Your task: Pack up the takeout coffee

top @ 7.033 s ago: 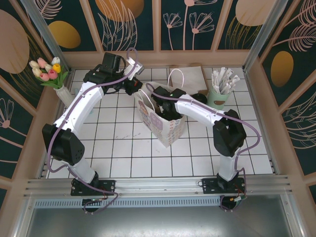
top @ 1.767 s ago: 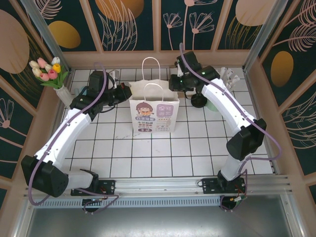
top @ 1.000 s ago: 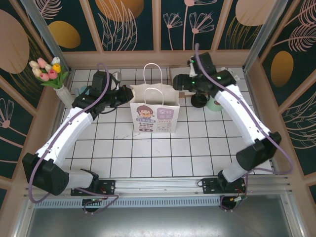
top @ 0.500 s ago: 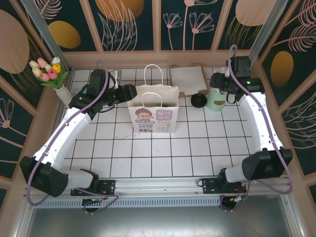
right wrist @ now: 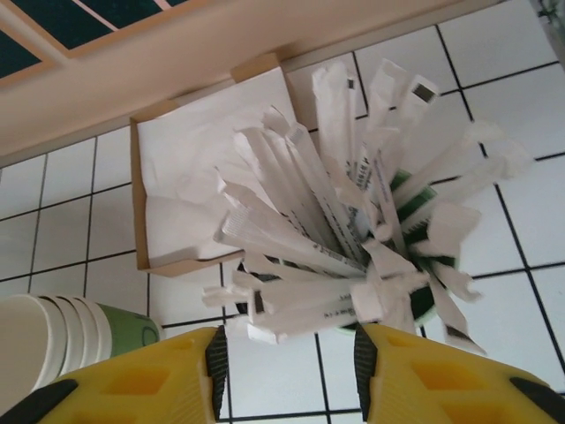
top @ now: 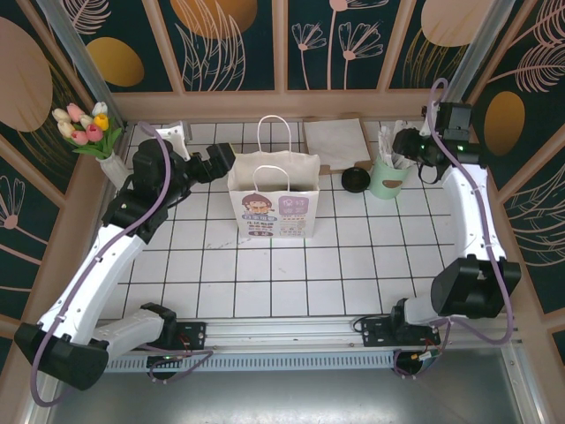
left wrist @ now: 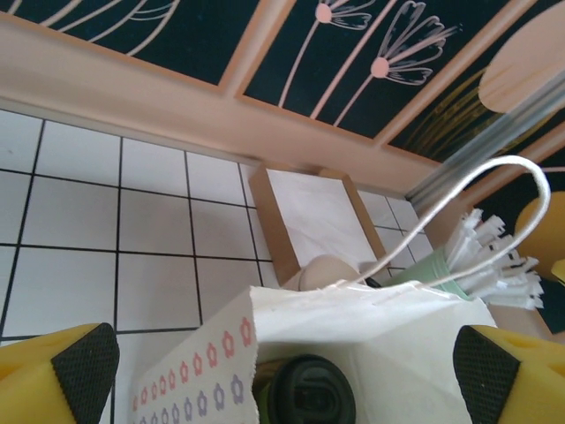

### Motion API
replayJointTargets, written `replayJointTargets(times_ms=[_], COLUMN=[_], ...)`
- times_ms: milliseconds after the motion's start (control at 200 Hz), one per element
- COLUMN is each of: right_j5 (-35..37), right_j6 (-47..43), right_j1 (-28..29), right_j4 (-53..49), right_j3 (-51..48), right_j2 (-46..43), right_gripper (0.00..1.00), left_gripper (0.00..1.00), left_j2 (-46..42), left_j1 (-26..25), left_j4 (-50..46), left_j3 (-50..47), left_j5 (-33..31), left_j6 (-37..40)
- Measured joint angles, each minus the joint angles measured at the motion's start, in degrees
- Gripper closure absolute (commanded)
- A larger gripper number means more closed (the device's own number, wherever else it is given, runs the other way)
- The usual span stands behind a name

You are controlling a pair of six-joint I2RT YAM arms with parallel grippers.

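The takeout coffee (left wrist: 311, 395) stands inside the white paper bag (top: 274, 201), its round black lid just below the bag's rim (left wrist: 353, 305) in the left wrist view. My left gripper (left wrist: 284, 367) is open wide, its black pads (left wrist: 84, 367) far apart on either side of the bag's mouth. From above, the left gripper (top: 216, 162) sits at the bag's upper left corner. My right gripper (top: 408, 146) hovers by the pale mint cup (top: 387, 181) of white sticks (right wrist: 335, 221). Its jaws (right wrist: 290, 367) stand apart, with stick ends just beyond the tips and nothing held.
A brown tray of napkins (top: 335, 140) lies behind the bag by the back wall. A loose black lid (top: 355, 180) rests between bag and mint cup. Stacked cups (right wrist: 62, 340) lie on their side near it. A vase of tulips (top: 93, 128) stands far left.
My left gripper opened and drew back left from the bag. The right arm swung from over the bag to the stick cup, its jaws narrowing.
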Motion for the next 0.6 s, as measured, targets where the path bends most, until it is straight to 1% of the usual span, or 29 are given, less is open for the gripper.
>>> replayJointTargets(times_ms=[60,165,360,450,601], right_j5=[-0.90,-0.48,3.72,4.20,5.31], right_j6=[0.02,0.17,0.22,-0.17,-1.14], right_j1=[0.07,0.28,0.22,0.22,0.44], right_j4=[0.04,0.04,-0.98,-1.09,-2.14], right_j3=[1.44,3.34,7.34,9.49,12.61], right_j2=[1.99,5.16,8.55,9.97,12.83], right_gripper=[0.58,0.60,0.63,0.65,0.66], left_gripper=[0.01,0.02,0.02,0.02,0.02], left_j2=[0.11,0.13,0.13,0.13,0.13], left_j1=[0.00,0.00,0.00,0.00,0.00], left_j4=[0.48,1.18,1.33,1.31,1.57], left_j3=[-0.42,-0.50,-1.01,-1.33,-1.81], left_j5=[-0.46,-1.09,-1.42,-1.42,-1.44], left_j6=[-0.20,-0.28,-0.59,-0.66,-0.87])
